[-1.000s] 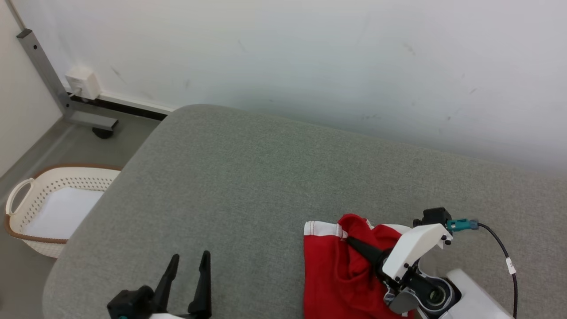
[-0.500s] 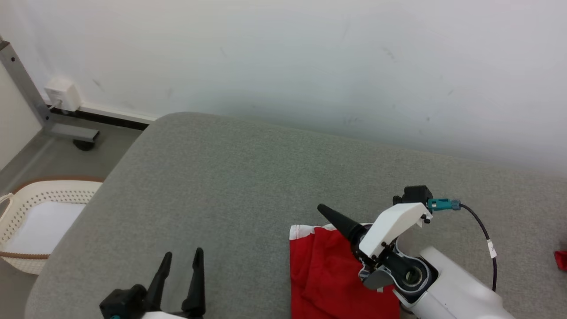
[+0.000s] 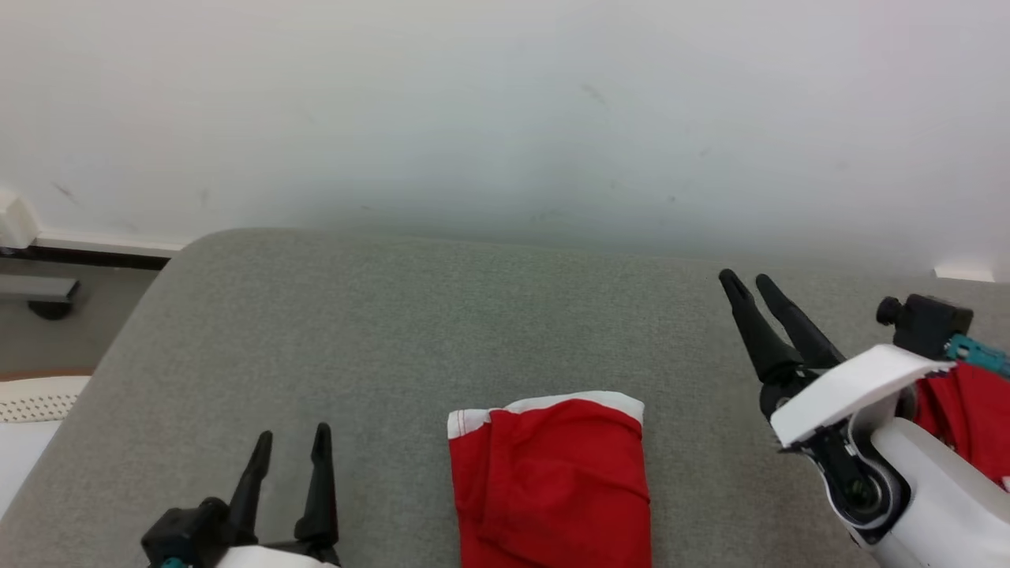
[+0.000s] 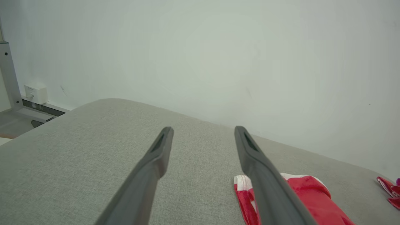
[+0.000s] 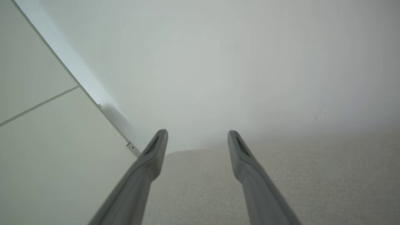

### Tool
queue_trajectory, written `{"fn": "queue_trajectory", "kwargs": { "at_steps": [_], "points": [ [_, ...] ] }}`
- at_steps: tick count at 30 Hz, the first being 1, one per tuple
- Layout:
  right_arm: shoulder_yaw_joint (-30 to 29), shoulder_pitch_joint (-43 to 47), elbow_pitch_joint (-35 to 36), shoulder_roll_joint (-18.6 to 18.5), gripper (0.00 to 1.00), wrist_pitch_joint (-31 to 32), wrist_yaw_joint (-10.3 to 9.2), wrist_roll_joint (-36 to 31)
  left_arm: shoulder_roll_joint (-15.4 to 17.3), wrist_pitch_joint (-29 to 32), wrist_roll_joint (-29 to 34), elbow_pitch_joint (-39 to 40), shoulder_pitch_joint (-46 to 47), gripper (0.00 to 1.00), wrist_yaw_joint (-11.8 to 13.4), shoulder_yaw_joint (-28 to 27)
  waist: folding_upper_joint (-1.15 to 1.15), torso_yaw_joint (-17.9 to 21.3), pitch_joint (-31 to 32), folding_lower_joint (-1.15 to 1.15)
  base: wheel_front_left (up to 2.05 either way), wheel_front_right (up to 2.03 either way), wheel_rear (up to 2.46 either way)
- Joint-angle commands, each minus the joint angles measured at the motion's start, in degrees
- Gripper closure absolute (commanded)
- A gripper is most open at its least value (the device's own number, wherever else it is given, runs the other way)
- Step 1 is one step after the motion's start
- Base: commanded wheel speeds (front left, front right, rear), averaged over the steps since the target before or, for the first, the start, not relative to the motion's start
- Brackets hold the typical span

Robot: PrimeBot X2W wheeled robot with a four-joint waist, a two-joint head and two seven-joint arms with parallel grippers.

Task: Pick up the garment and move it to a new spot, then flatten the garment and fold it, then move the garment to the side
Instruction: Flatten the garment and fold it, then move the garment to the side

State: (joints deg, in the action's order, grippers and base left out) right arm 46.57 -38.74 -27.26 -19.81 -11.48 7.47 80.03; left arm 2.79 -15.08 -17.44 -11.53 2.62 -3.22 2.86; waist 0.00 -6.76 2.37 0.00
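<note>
The garment (image 3: pixel 552 481) is red with a white band along its far edge. It lies folded near the front middle of the grey cushioned surface (image 3: pixel 410 331), free of both grippers. My left gripper (image 3: pixel 292 438) stands open at the lower left, well to the garment's left. The left wrist view has the garment (image 4: pixel 309 190) just right of the open left gripper (image 4: pixel 203 128). My right gripper (image 3: pixel 746 280) is open and empty, raised to the garment's right and pointing at the wall. In the right wrist view the right gripper (image 5: pixel 197 132) has nothing between its fingers.
A second red cloth (image 3: pixel 966 410) lies at the right edge behind my right forearm; the left wrist view catches that cloth (image 4: pixel 389 190) too. A white basket (image 3: pixel 31 394) sits on the floor at the left. A pale wall (image 3: pixel 505 118) backs the surface.
My right gripper opened, let go of the garment and moved away up and to the right. The garment now lies flat and folded. The head camera has turned right.
</note>
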Motion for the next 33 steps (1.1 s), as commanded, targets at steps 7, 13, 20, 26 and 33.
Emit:
{"fn": "queue_trajectory", "kwargs": {
  "at_steps": [7, 13, 20, 26, 33],
  "points": [
    [-10.1, 7.8, 4.2, -3.8, 0.00, -3.7, 0.01, -16.5, 0.2, -0.1, 2.4, 1.1, 0.5, 0.00, -0.3, -2.1, 0.00, 3.9, -0.6, 0.00, 0.00, 0.00, 0.00],
    [-27.7, 20.6, 11.0, 3.7, 0.00, -3.7, 0.01, -35.5, 0.2, -0.1, 5.0, 0.8, 0.8, 0.00, -0.1, -2.4, 0.00, 5.3, -0.7, 0.00, 0.00, 0.00, 0.00],
    [-36.2, 32.3, 16.1, 11.9, 0.00, -3.7, 0.00, -52.6, 0.2, -0.1, 5.3, 0.6, 0.5, 0.00, 0.6, -2.5, 0.00, 5.5, -0.5, 0.00, 0.00, 0.00, 0.00],
    [-37.8, 36.0, 16.7, 15.0, 0.00, -3.7, 0.01, -57.6, 0.2, -0.1, 4.7, 0.4, -0.3, 0.00, 0.4, -2.4, 0.00, 5.5, -0.6, 0.00, 0.00, 0.00, 0.00],
    [-36.0, 34.0, 14.1, 15.4, 0.00, -3.7, 0.01, -57.9, 0.2, -0.1, 3.6, 0.3, 0.2, 0.00, 0.2, -1.4, 0.00, 4.8, -0.9, 0.00, 0.00, 0.00, 0.00]
  ]
}}
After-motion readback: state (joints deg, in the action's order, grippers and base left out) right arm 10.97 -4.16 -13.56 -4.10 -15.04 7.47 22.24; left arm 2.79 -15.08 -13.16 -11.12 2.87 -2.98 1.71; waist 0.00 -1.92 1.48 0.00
